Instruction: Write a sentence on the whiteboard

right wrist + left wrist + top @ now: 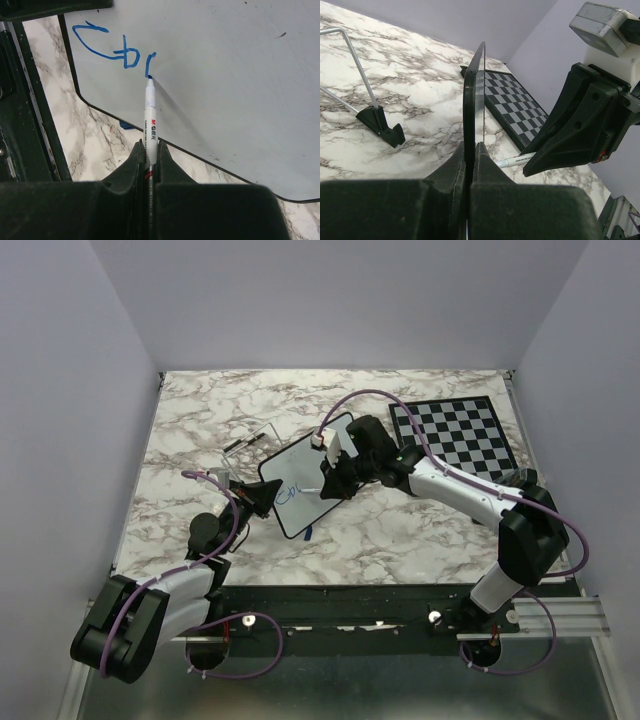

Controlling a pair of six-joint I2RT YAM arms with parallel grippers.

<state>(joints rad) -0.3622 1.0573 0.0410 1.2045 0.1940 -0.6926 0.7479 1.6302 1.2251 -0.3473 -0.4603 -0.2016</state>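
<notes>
Top view: small glossy white black-framed whiteboard [305,455] mid-frame over marble tabletop [200,420], long axis lower-left to upper-right.
Left wrist: left gripper [469,150] jaws clamped on board edge, likely steadying it for writing.
Right wrist: right gripper [149,150] jaws clamped on white marker [149,112], pointing up-frame, tip touching board beside blue lettering [107,47], upper left.

From high at the near side I look down and away; both wrist cameras closely share the whiteboard [297,468].
</notes>
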